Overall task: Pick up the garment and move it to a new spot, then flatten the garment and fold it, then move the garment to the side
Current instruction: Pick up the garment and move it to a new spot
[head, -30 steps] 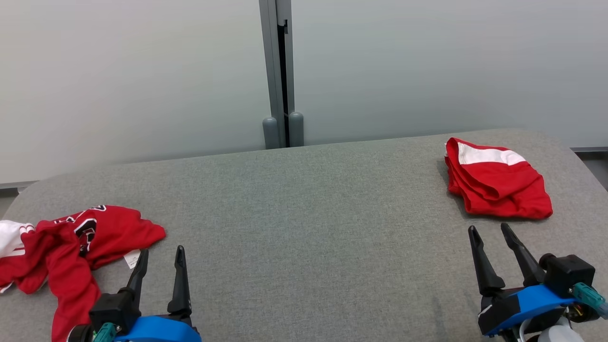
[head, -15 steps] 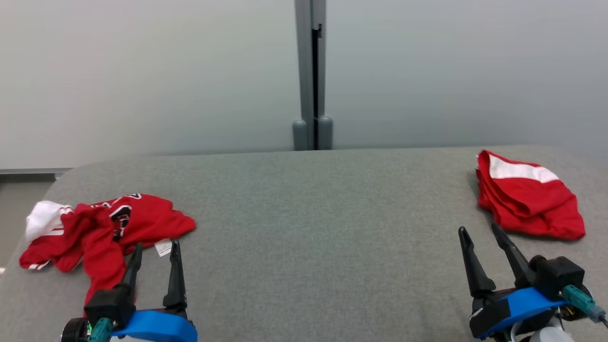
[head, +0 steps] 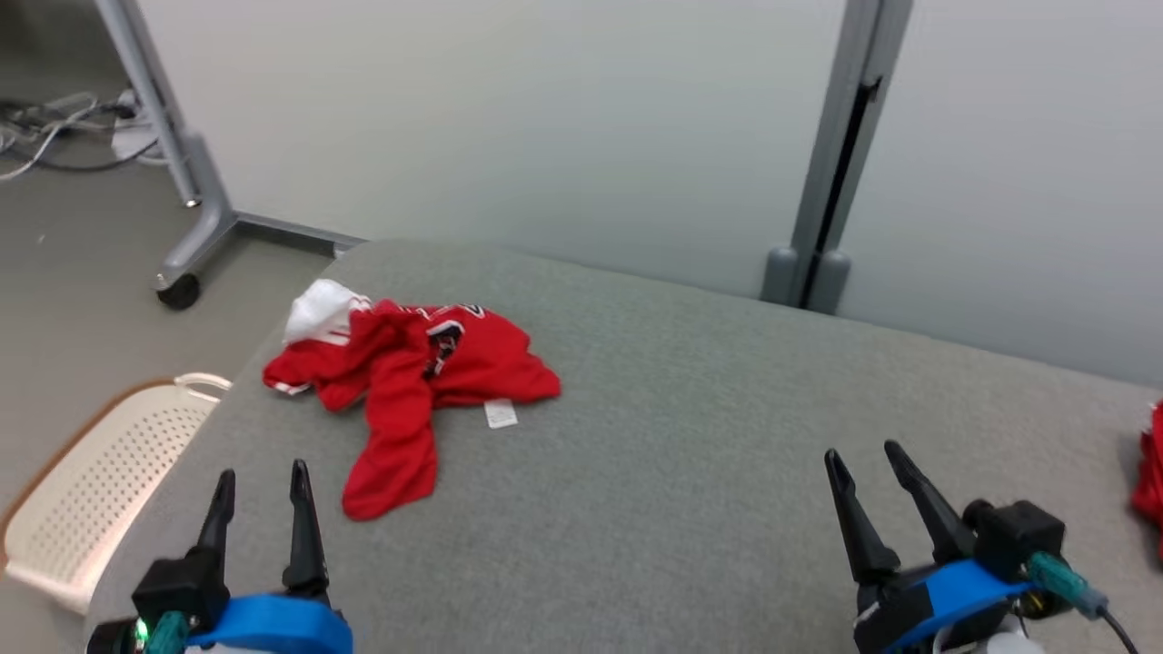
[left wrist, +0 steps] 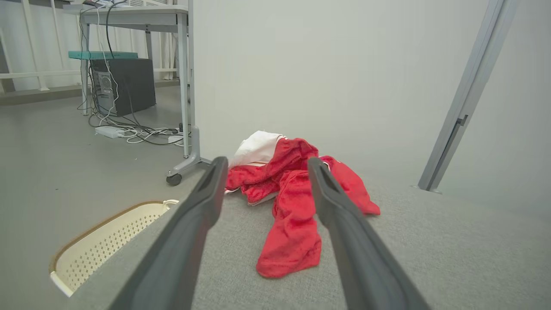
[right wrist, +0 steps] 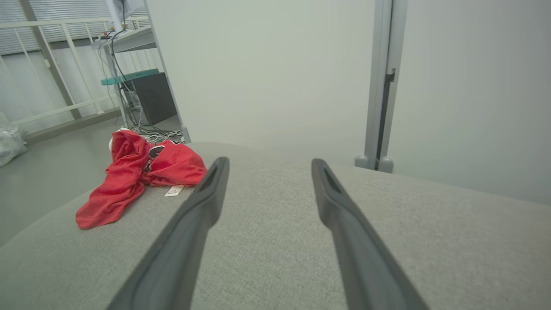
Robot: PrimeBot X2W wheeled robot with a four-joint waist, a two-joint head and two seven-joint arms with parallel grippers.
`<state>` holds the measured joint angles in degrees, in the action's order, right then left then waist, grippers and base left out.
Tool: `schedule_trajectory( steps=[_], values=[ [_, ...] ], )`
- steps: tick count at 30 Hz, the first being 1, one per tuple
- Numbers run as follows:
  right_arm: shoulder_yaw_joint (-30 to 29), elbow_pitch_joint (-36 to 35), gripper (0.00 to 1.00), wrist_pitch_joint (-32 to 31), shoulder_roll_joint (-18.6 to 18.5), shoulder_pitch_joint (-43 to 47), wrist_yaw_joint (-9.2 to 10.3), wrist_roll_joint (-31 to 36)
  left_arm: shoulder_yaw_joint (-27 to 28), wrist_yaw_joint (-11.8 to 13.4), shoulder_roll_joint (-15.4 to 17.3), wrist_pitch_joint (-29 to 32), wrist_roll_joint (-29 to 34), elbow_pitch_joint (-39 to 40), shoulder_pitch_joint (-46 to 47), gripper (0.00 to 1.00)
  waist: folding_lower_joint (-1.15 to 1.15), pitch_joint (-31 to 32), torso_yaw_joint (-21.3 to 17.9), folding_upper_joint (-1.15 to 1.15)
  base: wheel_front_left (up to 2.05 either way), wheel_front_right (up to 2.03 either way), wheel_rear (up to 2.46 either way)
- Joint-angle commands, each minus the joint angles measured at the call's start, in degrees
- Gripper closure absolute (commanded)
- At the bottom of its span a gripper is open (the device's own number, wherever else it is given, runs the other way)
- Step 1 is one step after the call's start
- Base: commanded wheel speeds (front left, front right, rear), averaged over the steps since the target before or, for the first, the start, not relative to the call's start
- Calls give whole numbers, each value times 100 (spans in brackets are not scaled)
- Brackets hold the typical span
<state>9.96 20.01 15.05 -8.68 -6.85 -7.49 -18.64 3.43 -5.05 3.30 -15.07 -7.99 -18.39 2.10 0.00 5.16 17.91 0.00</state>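
Note:
A crumpled red garment (head: pixel 409 381) with white trim and a small white tag lies near the far left corner of the grey table (head: pixel 690 436). The left wrist view shows the garment (left wrist: pixel 297 206) ahead, beyond the fingertips. In the right wrist view the garment (right wrist: pixel 133 176) is off to the left. My left gripper (head: pixel 259 472) hovers open at the table's lower left, short of the garment, holding nothing. At the lower right my right gripper (head: pixel 863 454) is open and empty too, far from the garment.
A second red garment (head: pixel 1149 472), folded, peeks in at the right edge. A cream perforated basket (head: pixel 82 481) sits on the floor left of the table. A wheeled desk leg (head: pixel 182 218) and cables (head: pixel 54 118) stand behind; grey partition panels back the table.
The head camera has swung left, so the crumpled garment now sits nearer the middle and the folded one has slid to the right edge. Both grippers stay open and empty.

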Motion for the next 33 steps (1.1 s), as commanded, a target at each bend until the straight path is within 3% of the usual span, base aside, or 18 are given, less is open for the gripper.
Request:
schedule_trajectory(
  steps=[1, 6, 12, 22, 28, 33],
  values=[
    [24, 19, 0, 17, 19, -47, 0, -8, 20, 0, 16, -13, 6, 1, 23, 0, 0, -205, 324, 0, 0, 0, 0],
    [110, 10, 0, 17, 50, -138, 0, 2, -30, -56, 50, -14, -12, -91, 169, 0, 0, -218, 588, 0, 0, 0, 0],
    [194, -90, 0, 17, 49, -225, 0, -9, 11, -88, 133, 173, -199, -191, 582, 0, 0, -303, 471, 0, 0, 0, 0],
    [376, -317, 0, 17, -84, -483, 0, -72, 366, -93, 787, 2039, -730, -305, 2212, 0, 0, -1080, -394, 0, 0, 0, 0],
    [570, -365, 0, 16, -182, -867, 0, -194, 873, 158, 1327, 3090, -1169, -1429, 3184, 0, 0, -1711, -1148, 0, 0, 0, 0],
    [599, -358, 0, 17, -221, -1050, 0, -261, 1171, 373, 1632, 3511, -1407, -2311, 3550, 0, 0, -1993, -1551, 0, 0, 0, 0]
  ],
)
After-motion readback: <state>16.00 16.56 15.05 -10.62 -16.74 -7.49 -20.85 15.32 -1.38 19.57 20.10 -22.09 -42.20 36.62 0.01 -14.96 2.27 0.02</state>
